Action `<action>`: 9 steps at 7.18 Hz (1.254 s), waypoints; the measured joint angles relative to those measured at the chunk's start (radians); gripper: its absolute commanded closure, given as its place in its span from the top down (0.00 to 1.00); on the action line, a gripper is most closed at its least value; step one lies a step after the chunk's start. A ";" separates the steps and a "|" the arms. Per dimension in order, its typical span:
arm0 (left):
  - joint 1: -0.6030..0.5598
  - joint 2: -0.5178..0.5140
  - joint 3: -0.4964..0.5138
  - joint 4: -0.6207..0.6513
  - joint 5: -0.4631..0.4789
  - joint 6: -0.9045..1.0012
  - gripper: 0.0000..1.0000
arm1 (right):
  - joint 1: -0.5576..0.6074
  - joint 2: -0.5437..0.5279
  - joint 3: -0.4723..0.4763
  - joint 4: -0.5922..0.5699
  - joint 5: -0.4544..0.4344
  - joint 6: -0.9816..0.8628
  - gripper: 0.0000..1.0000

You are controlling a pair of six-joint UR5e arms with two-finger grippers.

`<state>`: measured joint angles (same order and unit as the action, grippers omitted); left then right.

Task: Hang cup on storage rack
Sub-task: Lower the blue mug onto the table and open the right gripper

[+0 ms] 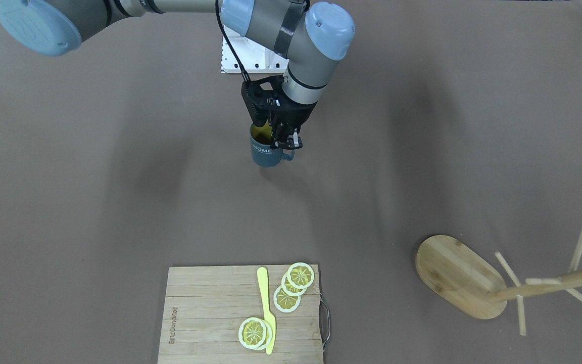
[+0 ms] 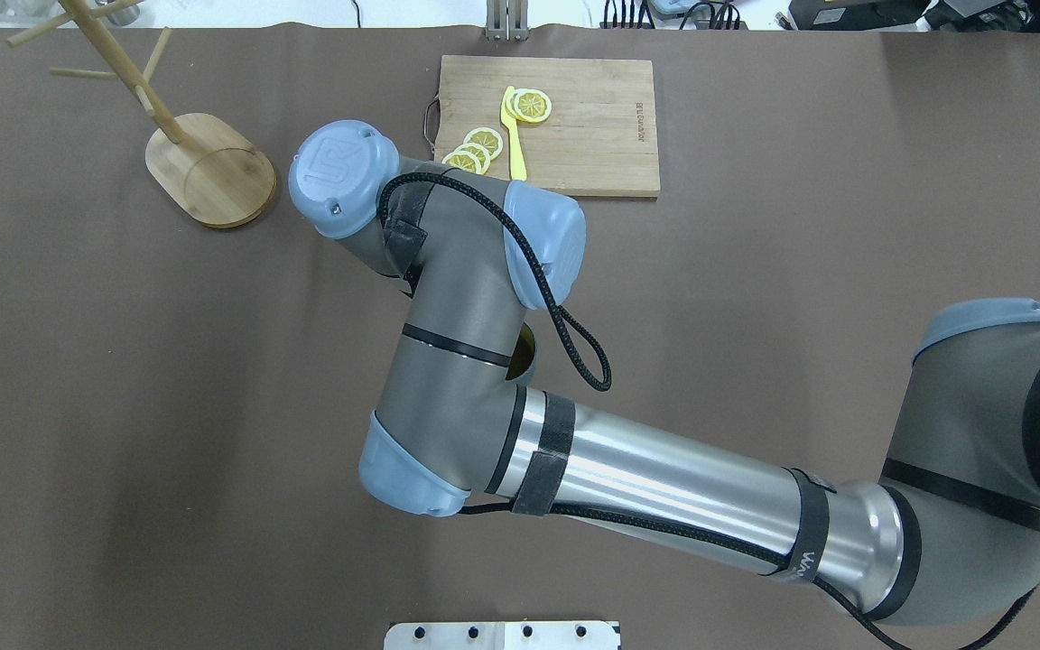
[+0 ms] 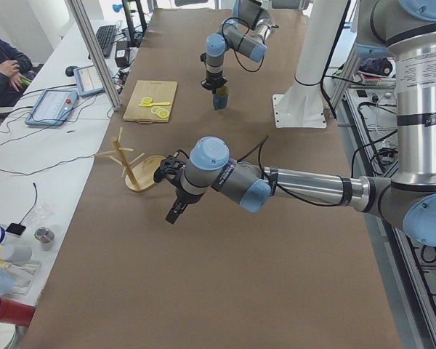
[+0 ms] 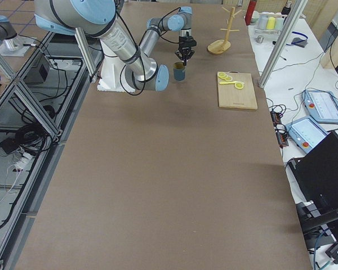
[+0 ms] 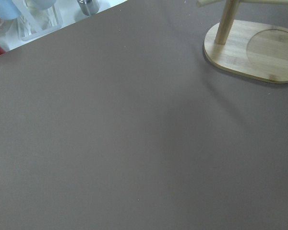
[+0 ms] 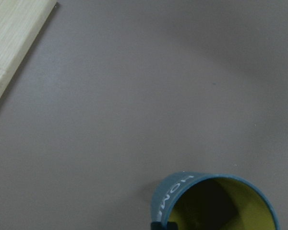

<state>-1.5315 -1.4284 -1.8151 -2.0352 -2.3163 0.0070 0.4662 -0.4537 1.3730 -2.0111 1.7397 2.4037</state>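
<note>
The slate-blue cup [image 1: 267, 151] with a yellow inside and white "HOME" lettering is held just above the brown table mat, near the robot's base. My right gripper [image 1: 285, 140] holds its rim by the handle and looks shut on the wall. The right wrist view shows the cup [image 6: 182, 196] with one dark fingertip [image 6: 163, 225] against the rim's outside. From overhead the arm hides all but a yellow sliver of the cup [image 2: 528, 355]. The bamboo storage rack [image 1: 460, 275] stands upright and empty, far off on my left. My left gripper [image 3: 173, 214] hovers near the rack [image 3: 134, 166]; it is wide open.
A wooden cutting board [image 1: 205, 313] with lemon slices [image 1: 293, 285] and a yellow knife [image 1: 267, 308] lies at the table's far side. The white mounting plate [image 1: 235, 58] is behind the cup. The left wrist view shows the rack's base [image 5: 273, 52] and bare mat.
</note>
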 measured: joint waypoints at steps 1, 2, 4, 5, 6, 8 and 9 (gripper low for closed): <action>0.000 0.000 0.000 0.000 0.000 0.000 0.99 | -0.007 0.001 -0.024 0.026 0.001 0.002 0.16; 0.000 0.000 0.000 0.000 0.000 0.001 0.99 | -0.009 0.001 -0.042 0.049 0.001 0.000 0.28; 0.000 -0.001 0.000 -0.001 0.000 0.001 0.99 | -0.009 0.000 -0.054 0.065 0.000 -0.017 0.99; -0.001 -0.001 0.000 -0.001 0.000 0.000 0.99 | -0.005 0.000 -0.054 0.065 0.000 -0.039 1.00; -0.001 -0.001 0.000 -0.001 0.000 0.000 0.99 | 0.008 -0.002 -0.051 0.063 0.000 -0.082 1.00; -0.001 -0.002 -0.002 -0.001 -0.001 -0.003 0.99 | 0.070 -0.024 -0.020 0.059 0.011 -0.233 1.00; 0.000 -0.002 -0.007 -0.010 -0.003 -0.005 0.99 | 0.106 -0.077 0.048 0.059 0.028 -0.337 1.00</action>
<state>-1.5320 -1.4299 -1.8217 -2.0453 -2.3191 0.0018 0.5722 -0.5310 1.4210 -1.9525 1.7676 2.0667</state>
